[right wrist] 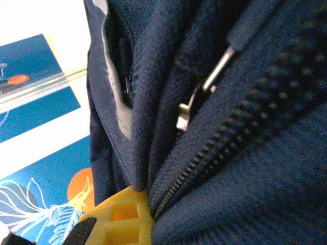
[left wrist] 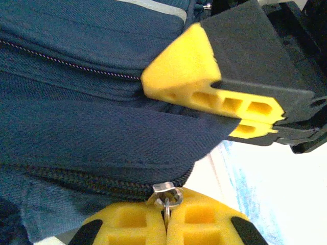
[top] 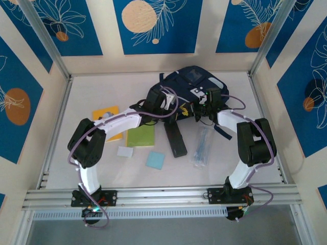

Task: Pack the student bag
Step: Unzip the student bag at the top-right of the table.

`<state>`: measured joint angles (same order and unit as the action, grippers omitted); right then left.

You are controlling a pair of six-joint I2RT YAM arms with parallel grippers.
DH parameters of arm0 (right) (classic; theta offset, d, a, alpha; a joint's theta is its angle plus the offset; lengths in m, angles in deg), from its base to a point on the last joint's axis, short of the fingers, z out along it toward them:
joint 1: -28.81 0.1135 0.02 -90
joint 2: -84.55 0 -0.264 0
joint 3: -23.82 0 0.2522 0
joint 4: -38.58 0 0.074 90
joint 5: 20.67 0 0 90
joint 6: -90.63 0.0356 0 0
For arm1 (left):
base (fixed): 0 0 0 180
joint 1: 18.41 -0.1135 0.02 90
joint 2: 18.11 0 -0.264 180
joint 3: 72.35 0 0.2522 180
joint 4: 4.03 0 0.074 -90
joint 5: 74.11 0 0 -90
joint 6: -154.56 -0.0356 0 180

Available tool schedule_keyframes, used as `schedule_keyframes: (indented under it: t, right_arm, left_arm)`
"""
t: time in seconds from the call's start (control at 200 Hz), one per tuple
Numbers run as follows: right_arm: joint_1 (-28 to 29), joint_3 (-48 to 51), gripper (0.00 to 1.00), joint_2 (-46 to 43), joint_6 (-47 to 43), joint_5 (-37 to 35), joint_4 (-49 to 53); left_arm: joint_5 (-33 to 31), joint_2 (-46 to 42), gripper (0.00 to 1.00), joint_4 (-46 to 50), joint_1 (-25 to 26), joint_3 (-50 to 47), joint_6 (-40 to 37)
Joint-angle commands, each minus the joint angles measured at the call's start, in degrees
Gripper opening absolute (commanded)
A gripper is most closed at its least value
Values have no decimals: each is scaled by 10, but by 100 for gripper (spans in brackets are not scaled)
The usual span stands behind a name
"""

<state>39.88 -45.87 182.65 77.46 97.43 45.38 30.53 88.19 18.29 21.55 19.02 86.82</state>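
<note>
Navy fabric of the student bag (top: 190,84), lying at the far middle of the table (top: 102,92) with its near edge under both wrists; its interior is hidden. Dark strip (top: 173,139) running from the bag towards the arms; whether it is a strap or a separate case cannot be told. Yellow folder (top: 106,116), partly covered by the left arm. Green notebook (top: 140,136), just right of it. Clear packet (top: 202,145), right of the strip, with thin pen-like items inside, too blurred to name. Light-blue square (top: 156,160) and small white card (top: 125,151), flat on the table nearer the arms. Left gripper (left wrist: 166,220): jaws pressed together on the metal zip pull (left wrist: 166,194) at the end of a zip line on the bag. Right gripper (left wrist: 219,109): jaws narrow, pinching a fold of the bag's fabric just above that zip, the lower finger largely hidden by the fold. Right wrist view: one yellow finger (right wrist: 115,227) touching the bag below a second zip pull (right wrist: 204,92), the rest cut off
</note>
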Motion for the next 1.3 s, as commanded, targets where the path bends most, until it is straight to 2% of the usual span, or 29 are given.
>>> schedule_keyframes:
  t: [0.0,0.1,0.205,0.36,0.455,0.56,0.63,0.77,0.85,0.975,1.07,1.165,1.215,1.235,1.295]
  right_arm:
    - [-21,-56,0,-1,-101,34,69]
    - [-23,-113,0,-1,-225,52,214]
    - [-35,-134,0,-10,-309,61,293]
    - [-61,-181,0,4,-423,94,382]
    - [-70,-229,0,32,-502,62,448]
    - [-80,-306,0,83,-556,-31,526]
    - [-87,-345,0,111,-559,-78,544]
    - [-114,-397,4,155,-489,-78,537]
    - [-132,-395,13,159,-428,-54,506]
    - [-152,-372,47,136,-368,-53,482]
    - [-161,-327,66,86,-352,-77,482]
    - [-174,-252,78,14,-335,-84,473]
    - [-182,-203,80,-29,-323,-80,460]
    - [-185,-183,87,-45,-318,-78,455]
    - [-194,-128,88,-93,-302,-68,440]
  left_arm:
    - [-34,-34,0,23,-58,-10,-43]
    - [-56,-12,0,25,-113,-6,-74]
    - [-70,18,0,36,-160,17,-91]
    - [-94,29,0,63,-177,39,-118]
    - [-66,9,0,69,-176,19,-108]
    - [-41,-35,0,82,-162,-22,-89]
    - [-20,-70,0,73,-137,-57,-71]
    - [4,-101,0,63,-60,-68,-36]
    - [27,-92,0,39,-23,-50,-10]
    - [67,-52,0,1,12,9,24]
    - [83,-12,0,2,32,82,21]
    - [111,31,0,0,49,151,26]
    - [118,53,0,3,61,186,26]
    - [120,62,0,5,64,200,25]
    - [124,84,0,8,74,231,24]
